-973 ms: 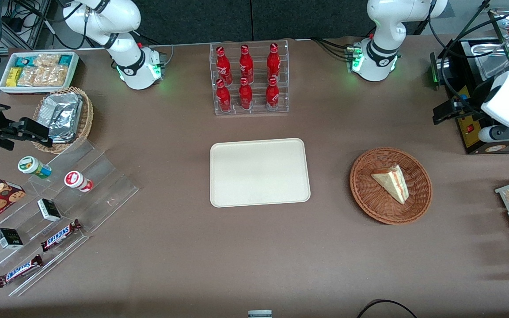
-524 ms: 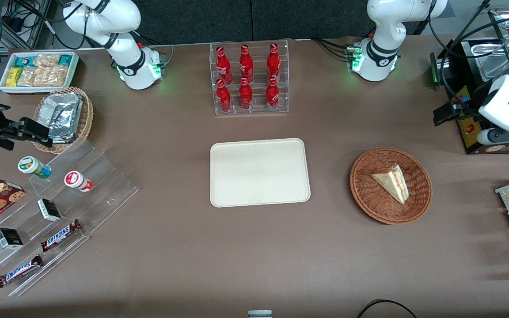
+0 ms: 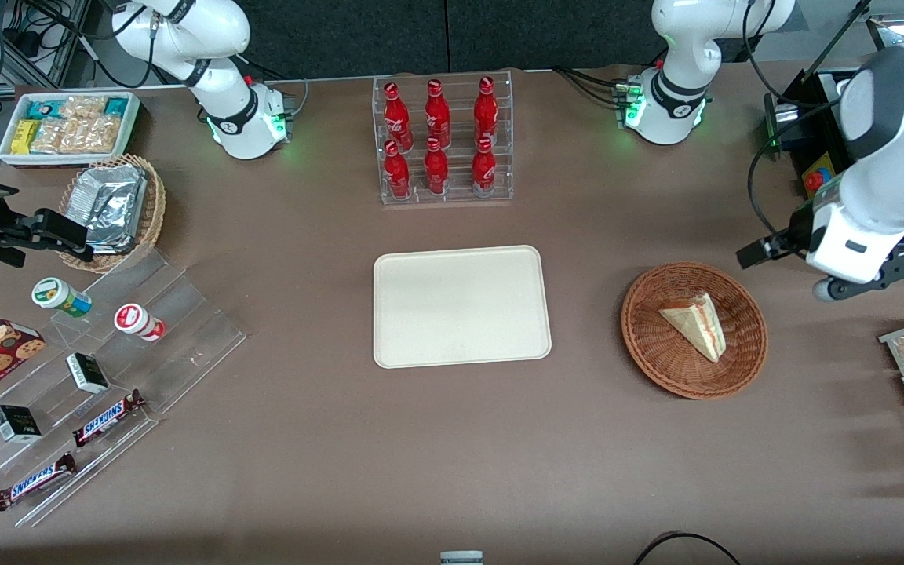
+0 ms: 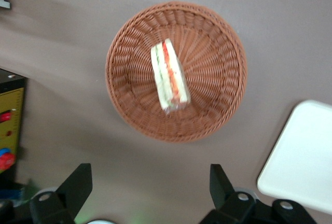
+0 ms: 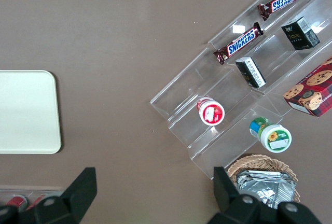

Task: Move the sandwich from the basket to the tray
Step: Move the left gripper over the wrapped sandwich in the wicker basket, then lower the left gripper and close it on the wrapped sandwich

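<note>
The gripper [image 4: 148,190] hangs high with its 2 fingers spread wide and empty, near the basket [image 4: 223,99], apparently lining up a descent. The sandwich [image 4: 169,76], a soft layered wedge (cut side up), lies in the ribbed wicker basket; the smooth tray [image 3: 461,308] waits nearby.

Gripper [image 3: 758,253]: above table, near basket rim
Basket [image 3: 742,361]: near gripper, nearer the front camera
Sandwich [image 3: 695,324]: inside basket
Tray [image 3: 460,306]: well apart from gripper

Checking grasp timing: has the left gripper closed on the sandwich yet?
No: the gripper is open above the table, apart from the sandwich lying in the basket.
</note>
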Robot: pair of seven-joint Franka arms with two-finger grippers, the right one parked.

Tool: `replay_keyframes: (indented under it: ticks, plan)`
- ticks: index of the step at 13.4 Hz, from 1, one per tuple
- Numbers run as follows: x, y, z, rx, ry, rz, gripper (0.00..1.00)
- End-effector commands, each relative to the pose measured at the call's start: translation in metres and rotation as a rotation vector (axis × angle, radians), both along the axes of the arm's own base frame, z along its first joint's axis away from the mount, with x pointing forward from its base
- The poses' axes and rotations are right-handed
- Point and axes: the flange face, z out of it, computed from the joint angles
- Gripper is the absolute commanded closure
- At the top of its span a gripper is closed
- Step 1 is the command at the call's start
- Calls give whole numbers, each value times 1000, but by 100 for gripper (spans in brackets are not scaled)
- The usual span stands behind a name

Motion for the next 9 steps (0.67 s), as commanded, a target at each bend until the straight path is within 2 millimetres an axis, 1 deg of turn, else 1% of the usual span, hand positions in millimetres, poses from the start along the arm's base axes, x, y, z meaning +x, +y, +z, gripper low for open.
replay_keyframes:
  ticks: [1, 3, 4, 6, 9]
  plan:
    - [-2, -1, -35, 17, -61, 71, 0]
    - [-5, 1, -66, 13, -114, 130, 0]
    - [-5, 2, -78, 10, -135, 160, 0]
    - [2, 1, -103, 7, -145, 204, 0]
    - [8, 1, -122, 3, -149, 216, 0]
